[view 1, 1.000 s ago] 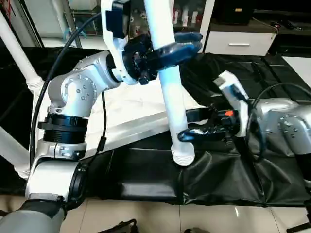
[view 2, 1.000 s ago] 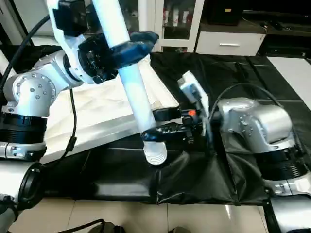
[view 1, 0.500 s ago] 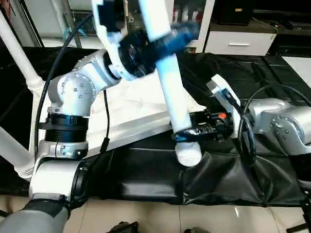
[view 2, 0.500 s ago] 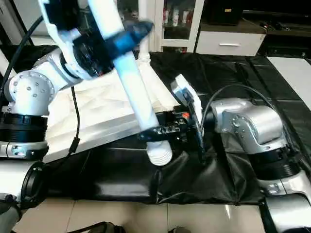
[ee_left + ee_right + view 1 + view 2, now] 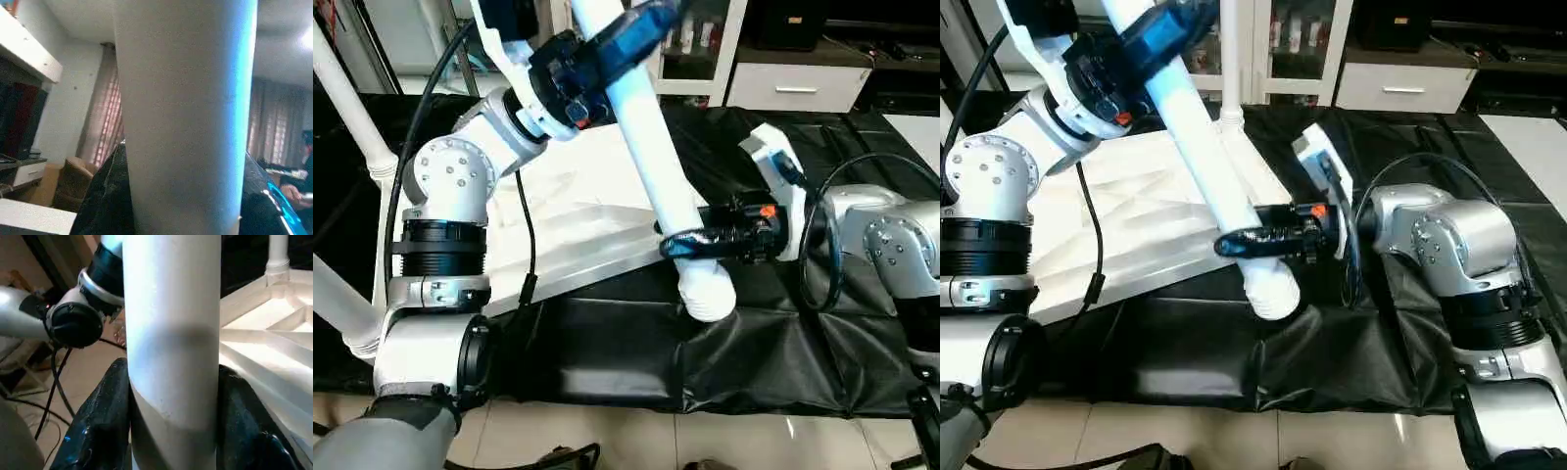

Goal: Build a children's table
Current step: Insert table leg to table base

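While my left hand (image 5: 628,29) clamps the leg (image 5: 658,176) high and my right hand (image 5: 690,245) grips near its foot above the bench (image 5: 607,352), this stiff, light, slick tube needs both grips.

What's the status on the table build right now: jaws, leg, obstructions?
Left gripper grips leg high. Right gripper jaws flank its lower end. Leg tilted over tabletop edge, unseated. Nothing blocking.

Silver-grey forearms with round, screw-ringed joint housings and black ribbed collars. Black cables loop along both arms. Each tool, left tool (image 5: 625,34) and right tool (image 5: 697,245), has black fingers; orange mark at the right wrist.
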Controlling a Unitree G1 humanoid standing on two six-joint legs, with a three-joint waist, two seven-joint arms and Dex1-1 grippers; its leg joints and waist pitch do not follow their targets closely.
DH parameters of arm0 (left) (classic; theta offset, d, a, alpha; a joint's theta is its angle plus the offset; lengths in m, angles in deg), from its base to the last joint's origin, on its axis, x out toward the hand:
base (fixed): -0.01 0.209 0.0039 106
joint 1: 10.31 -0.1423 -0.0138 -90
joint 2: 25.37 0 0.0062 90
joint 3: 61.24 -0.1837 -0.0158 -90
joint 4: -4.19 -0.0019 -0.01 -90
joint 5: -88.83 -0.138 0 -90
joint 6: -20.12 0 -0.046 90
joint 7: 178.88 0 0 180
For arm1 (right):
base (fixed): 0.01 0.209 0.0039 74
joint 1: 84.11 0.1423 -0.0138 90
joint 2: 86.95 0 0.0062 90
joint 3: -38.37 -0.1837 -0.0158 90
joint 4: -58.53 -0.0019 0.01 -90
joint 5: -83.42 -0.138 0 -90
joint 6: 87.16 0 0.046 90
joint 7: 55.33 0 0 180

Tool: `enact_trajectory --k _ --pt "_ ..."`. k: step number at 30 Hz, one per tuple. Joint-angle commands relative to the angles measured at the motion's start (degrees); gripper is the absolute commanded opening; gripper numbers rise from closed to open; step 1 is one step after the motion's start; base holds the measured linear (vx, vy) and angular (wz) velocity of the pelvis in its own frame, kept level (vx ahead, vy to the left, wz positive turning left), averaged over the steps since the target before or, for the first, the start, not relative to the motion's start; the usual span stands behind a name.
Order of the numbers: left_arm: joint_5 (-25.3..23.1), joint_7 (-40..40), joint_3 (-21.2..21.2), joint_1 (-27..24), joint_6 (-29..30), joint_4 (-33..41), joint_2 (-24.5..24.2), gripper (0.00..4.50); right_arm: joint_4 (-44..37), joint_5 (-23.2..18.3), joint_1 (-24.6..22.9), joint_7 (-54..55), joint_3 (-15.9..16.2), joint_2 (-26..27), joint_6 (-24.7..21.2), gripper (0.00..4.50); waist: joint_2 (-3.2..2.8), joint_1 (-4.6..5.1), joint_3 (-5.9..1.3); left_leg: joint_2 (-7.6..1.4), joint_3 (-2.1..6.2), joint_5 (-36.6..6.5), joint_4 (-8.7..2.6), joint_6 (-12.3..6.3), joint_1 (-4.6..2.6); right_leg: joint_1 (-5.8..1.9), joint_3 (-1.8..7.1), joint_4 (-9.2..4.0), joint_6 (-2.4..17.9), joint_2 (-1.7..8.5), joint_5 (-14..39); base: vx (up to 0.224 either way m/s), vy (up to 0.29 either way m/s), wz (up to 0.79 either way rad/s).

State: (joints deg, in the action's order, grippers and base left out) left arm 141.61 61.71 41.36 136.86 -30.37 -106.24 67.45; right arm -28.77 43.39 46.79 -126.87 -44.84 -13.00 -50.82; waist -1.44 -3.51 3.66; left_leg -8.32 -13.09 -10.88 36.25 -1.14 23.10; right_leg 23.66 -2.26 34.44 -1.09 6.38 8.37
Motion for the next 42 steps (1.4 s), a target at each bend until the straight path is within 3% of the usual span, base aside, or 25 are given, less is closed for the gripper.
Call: enact_trajectory --k 1,3,8,9,11,14,15,17,18,20,22,26,30,35,41,42 --pt "-2.07 -3.68 1.03 2.04 -2.04 -1.55 -0.13 2.31 -1.72 -2.43 1.66 -0.42 -0.65 1.06 -0.4 1.87 0.35 -0.13 -4.48 -4.36 2.69 -14.92 -5.02 2.82 -2.45 -1.99 1.63 -3.21 15.15 2.37 16.8 0.0 0.0 0.0" --pt "-2.24 -4.89 1.39 2.42 -1.79 -2.48 0.03 2.43 -1.36 -1.51 1.56 1.48 -1.44 1.96 0.47 1.85 0.51 -0.01 -4.5 -4.37 2.7 -14.97 -5.06 2.98 -2.43 -1.95 1.64 -3.25 15.04 2.42 16.48 0.0 0.0 0.0" --pt "-7.04 -11.37 0.49 2.05 -4.4 -3.25 0.16 2.94 -0.02 4.08 0.93 8.88 -2.37 4.54 6.32 1.84 0.2 0.25 -4.51 -4.38 2.86 -15.53 -5.2 4.41 -2.47 -1.77 1.71 -3.42 14.18 2.53 16.34 0.0 0.0 0.0" --pt "-10.13 -16.08 0.3 2.02 -6.93 -4.03 0.48 3.04 0.49 4.84 0.44 13.04 -3.91 6.71 7.81 1.84 0.28 0.39 -4.48 -4.34 2.94 -15.9 -5.29 4.75 -2.44 -1.79 1.7 -3.51 13.79 2.47 16.43 0.0 0.0 0.0" --pt "-11.76 -21.74 1.02 2.24 -8.18 -5.08 1.2 3.11 1.09 6.77 0.12 18.42 -4.82 9.35 10.43 1.84 0.18 0.68 -4.55 -4.26 2.99 -16.38 -5.28 5.05 -2.42 -1.75 1.66 -3.53 13.43 2.48 16.31 0.0 0.0 0.0" --pt "-12.06 -23.57 1.08 1.83 -8.2 -4.49 1.88 3.12 0.57 11.89 -0.77 20.1 -1.65 9.27 15.35 1.84 -0.02 0.53 -4.67 -4.25 2.95 -15.64 -5.36 5.37 -2.53 -1.81 1.54 -3.38 13.23 2.3 14.83 0.0 0.0 0.0" --pt "-12.5 -26.15 0.88 1.06 -7.08 -3.09 2.81 3.12 1.06 17.24 -1.24 23.79 0.95 9.78 20.07 1.84 -0.08 0.54 -4.7 -4.23 2.92 -15.36 -5.37 5.48 -2.52 -1.78 1.53 -3.31 13.2 2.25 14.23 0.0 0.0 0.0" --pt "-14.21 -31.31 1.05 0.66 -7.56 -2.75 4.35 3.12 1.68 23.38 -1.66 28.61 3.89 10.19 25.14 1.84 -0.05 0.68 -4.69 -4.12 2.81 -15.24 -5.36 5.79 -2.51 -1.76 1.52 -3.23 13.23 2.15 13.13 0.0 0.0 0.0" --pt "-15.16 -33.16 0.96 0.52 -8.27 -2.77 5.03 3.12 1.85 25.65 -1.93 30.17 5.01 10.44 27.19 1.84 0.39 0.83 -4.59 -4.06 2.8 -15.59 -5.29 5.73 -2.29 -1.87 1.61 -3.52 12.89 2.31 13.94 0.0 0.0 0.0" --pt "-15.73 -33.94 0.75 0.32 -8.91 -2.71 5.37 3.12 1.76 26.27 -2.12 31.21 5.14 11.0 27.76 1.83 0.25 0.69 -4.57 -4.02 2.85 -16.08 -5.29 4.99 -2.31 -1.97 1.65 -3.69 12.73 2.41 15.19 0.0 0.0 0.0" --pt "-18.81 -36.17 -0.95 -0.85 -12.17 -2.23 6.48 3.12 1.53 29.86 -2.73 36.03 6.25 13.13 31.25 1.83 0.37 0.97 -4.54 -4.11 3.06 -16.31 -5.4 4.18 -2.12 -1.98 1.59 -3.93 12.04 2.34 16.3 0.0 0.0 0.0" --pt "-19.67 -39.07 -0.59 -1.05 -12.7 -2.39 7.16 3.12 2.93 34.82 -2.6 41.79 7.11 14.02 35.0 1.83 0.36 1.47 -4.66 -4.13 3.03 -15.22 -5.4 3.72 -1.97 -1.82 1.53 -3.57 12.5 2.12 13.61 0.0 0.0 0.0" --pt "-21.05 -46.35 1.45 -0.88 -12.82 -3.01 8.43 3.12 5.92 44.17 -2.04 51.54 8.89 14.37 42.47 1.83 0.23 1.81 -4.7 -3.94 2.87 -15.29 -5.23 3.76 -2.01 -1.75 1.5 -3.64 12.71 2.02 13.34 0.0 0.0 0.0" --pt "-22.26 -51.0 2.84 -0.74 -14.22 -4.25 9.44 3.12 9.26 52.46 -1.19 59.39 11.22 13.59 48.71 1.83 0.11 1.95 -4.74 -3.89 2.91 -15.81 -5.29 3.19 -2.08 -1.81 1.45 -3.7 12.47 1.78 12.43 0.0 0.0 0.0" --pt "-21.52 -55.94 5.21 -0.33 -15.42 -5.09 10.58 3.12 11.74 58.33 -0.38 66.0 11.84 13.22 51.14 1.83 -0.19 2.11 -4.78 -3.77 2.86 -15.92 -5.19 2.52 -2.1 -1.93 1.36 -3.64 13.24 1.62 10.28 0.0 0.0 0.0" --pt "-20.7 -56.12 5.89 -0.25 -15.5 -4.93 10.99 2.84 12.06 58.99 -0.31 66.47 11.88 13.17 51.46 1.83 -0.17 2.11 -4.8 -3.75 2.87 -16.24 -5.2 2.29 -2.1 -1.98 1.36 -3.62 13.27 1.6 10.25 0.0 0.0 0.0"
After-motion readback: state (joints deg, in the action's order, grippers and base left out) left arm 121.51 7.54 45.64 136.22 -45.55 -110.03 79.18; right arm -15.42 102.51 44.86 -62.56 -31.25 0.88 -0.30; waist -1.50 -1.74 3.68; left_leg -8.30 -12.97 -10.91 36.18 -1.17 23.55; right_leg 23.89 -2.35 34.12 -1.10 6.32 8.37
